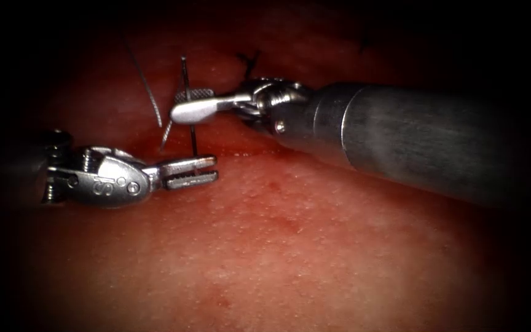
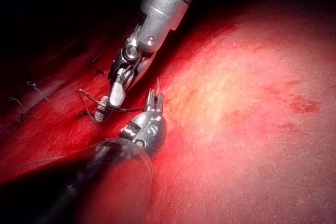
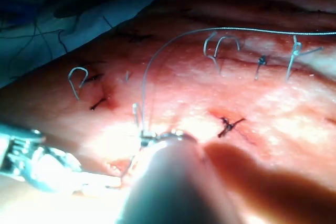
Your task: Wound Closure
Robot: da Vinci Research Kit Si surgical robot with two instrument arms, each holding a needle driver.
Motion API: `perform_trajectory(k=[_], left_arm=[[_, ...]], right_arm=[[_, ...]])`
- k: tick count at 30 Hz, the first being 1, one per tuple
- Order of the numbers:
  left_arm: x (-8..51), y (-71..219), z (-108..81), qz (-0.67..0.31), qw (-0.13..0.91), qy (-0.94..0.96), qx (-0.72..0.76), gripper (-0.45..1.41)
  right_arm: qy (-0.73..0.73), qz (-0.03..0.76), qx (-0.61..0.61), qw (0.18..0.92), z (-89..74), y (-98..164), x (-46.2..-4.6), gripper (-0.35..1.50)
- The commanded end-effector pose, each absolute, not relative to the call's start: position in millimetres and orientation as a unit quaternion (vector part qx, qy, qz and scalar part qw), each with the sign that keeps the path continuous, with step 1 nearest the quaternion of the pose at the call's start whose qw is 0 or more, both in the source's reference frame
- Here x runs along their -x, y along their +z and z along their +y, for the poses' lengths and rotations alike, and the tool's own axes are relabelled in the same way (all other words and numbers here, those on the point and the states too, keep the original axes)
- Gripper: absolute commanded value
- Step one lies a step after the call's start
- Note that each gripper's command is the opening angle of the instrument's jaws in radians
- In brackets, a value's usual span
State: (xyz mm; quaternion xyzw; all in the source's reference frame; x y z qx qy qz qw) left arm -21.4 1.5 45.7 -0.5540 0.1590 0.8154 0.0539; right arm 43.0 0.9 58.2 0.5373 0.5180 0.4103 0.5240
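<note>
The right pincer (image 1: 185, 106) has its jaws parted around the needle (image 1: 189, 120) partway along its curve; the needle is nearly upright, its lower end between the left pincer's jaws, above the tissue (image 1: 314, 246). The left pincer (image 1: 207, 170) is just beside and below, holding the needle by its lower part. Thread (image 1: 145, 83) is trailing away from the needle toward the tissue's far edge. Finished knots (image 3: 229, 125) and cut ends of thread (image 3: 218, 48) are sitting farther along the cut, well clear of both tools.
</note>
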Motion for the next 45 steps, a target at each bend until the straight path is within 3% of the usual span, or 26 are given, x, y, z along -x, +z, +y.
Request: perform_trajectory(k=[1,3,5,7,9,18,24,27,30,32,33,36,40,45], left_arm=[[22.0,46.1,2.0,0.159,0.053,0.815,0.555,-0.45],[22.0,46.1,2.0,0.158,0.053,0.814,0.556,-0.45],[22.0,46.1,2.0,0.158,0.052,0.814,0.556,-0.45],[22.0,46.1,1.9,0.157,0.051,0.815,0.556,-0.45],[22.1,46.1,1.8,0.156,0.05,0.815,0.556,-0.45],[22.5,45.8,1.0,0.144,0.033,0.819,0.554,-0.45],[22.6,45.4,1.1,0.105,0.09,0.815,0.562,0.88],[22.0,44.8,1.4,0.066,0.144,0.809,0.566,1.18],[21.1,44.1,1.6,0.044,0.167,0.804,0.569,1.18],[20.5,43.6,1.5,0.034,0.176,0.802,0.57,1.04],[20.1,43.4,1.4,0.032,0.175,0.801,0.571,0.76],[19.0,42.9,1.0,0.018,0.186,0.797,0.574,0.27],[17.3,43.0,1.0,-0.029,0.222,0.793,0.567,-0.1],[16.2,44.1,1.9,-0.037,0.247,0.803,0.541,-0.37]], right_arm=[[0.408,0.518,-0.54,0.523,1.5,58.3,-43.9,1.11],[0.407,0.517,-0.544,0.521,1.4,58.2,-44.0,0.96],[0.403,0.517,-0.547,0.52,1.3,58.2,-44.0,0.5],[0.402,0.518,-0.548,0.52,1.3,58.2,-44.0,0.18],[0.402,0.518,-0.548,0.52,1.4,58.2,-44.0,-0.35],[0.399,0.555,-0.461,0.566,3.0,59.6,-44.4,-0.35],[0.397,0.558,-0.455,0.569,3.0,59.8,-44.6,-0.35],[0.385,0.567,-0.441,0.579,3.0,59.7,-44.6,-0.35],[0.364,0.583,-0.415,0.596,3.2,59.7,-44.7,-0.35],[0.348,0.594,-0.396,0.608,3.4,59.8,-44.8,-0.35],[0.344,0.597,-0.39,0.611,3.4,59.8,-44.8,-0.35],[0.31,0.617,-0.35,0.633,3.4,59.8,-45.0,-0.35],[0.264,0.642,-0.295,0.657,3.4,59.8,-45.2,-0.35],[0.229,0.659,-0.256,0.669,3.3,59.8,-45.1,-0.35]])
